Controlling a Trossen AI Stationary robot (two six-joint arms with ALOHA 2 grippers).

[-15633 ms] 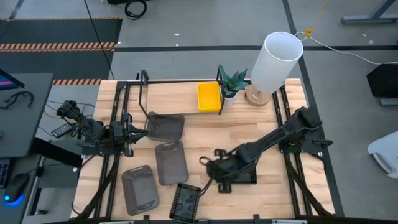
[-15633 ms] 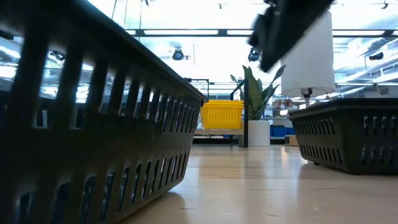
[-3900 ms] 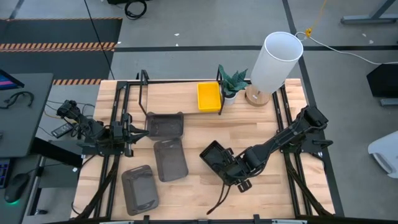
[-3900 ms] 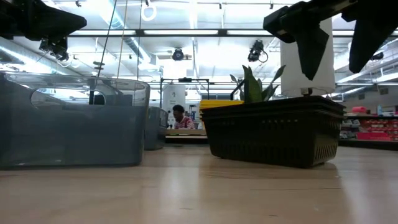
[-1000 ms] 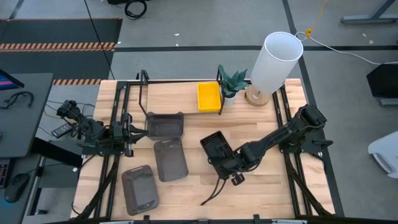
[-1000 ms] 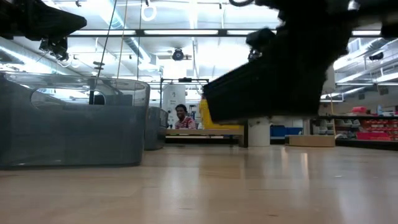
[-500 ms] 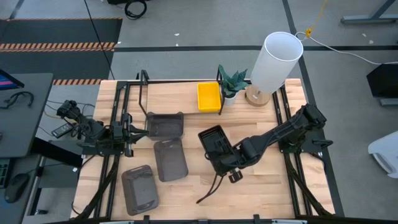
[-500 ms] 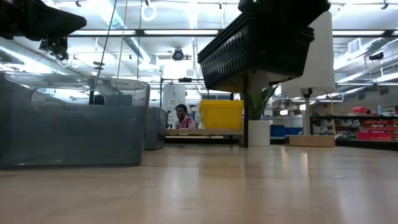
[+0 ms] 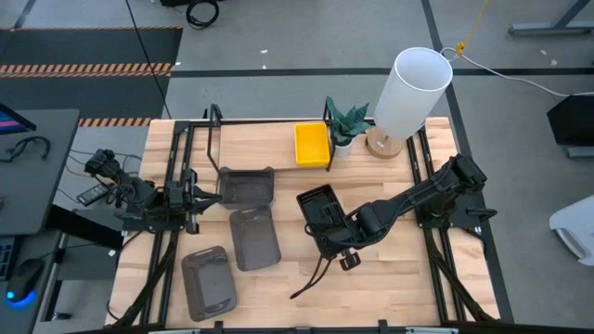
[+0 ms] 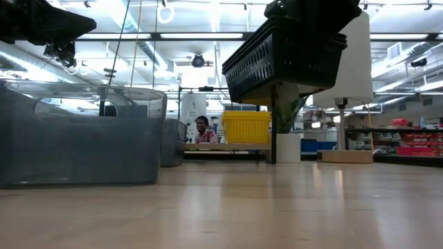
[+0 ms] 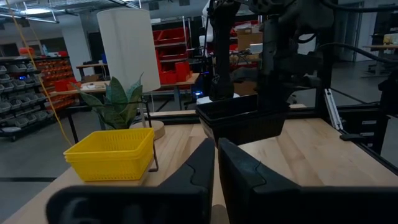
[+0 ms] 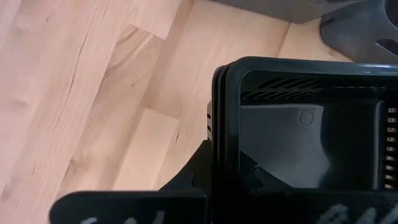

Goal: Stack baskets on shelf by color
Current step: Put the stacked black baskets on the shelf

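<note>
A nested stack of black baskets (image 9: 318, 211) hangs above the table's middle, held by my right gripper (image 9: 336, 243); in the low view the black baskets (image 10: 284, 59) are tilted, well above the tabletop. A yellow basket (image 9: 312, 144) rests by its bottom on the shelf (image 9: 260, 139) at the far edge. Grey baskets (image 9: 246, 186), (image 9: 254, 238), (image 9: 206, 281) stand on the table at the left. My left gripper (image 9: 199, 197) waits shut at the left, beside the far grey basket. My right gripper pinches one wall of the black baskets at its rim (image 12: 219, 140), at the stack's near end. One finger (image 12: 264, 177) is inside and one finger (image 12: 198, 175) outside. The fingers come slanting from the table's right. The stack hangs clear of the table, tilted.
A white cylindrical lamp (image 9: 413, 88) and a small potted plant (image 9: 348, 121) stand at the far right, next to the shelf's right end. A dark cable (image 9: 311, 276) trails from the right arm over the near table. A person (image 10: 202, 129) shows in the room behind.
My right gripper has gone up and slightly toward the far side, and now holds the black baskets; they have risen from the table to well above it and now hang tilted.
</note>
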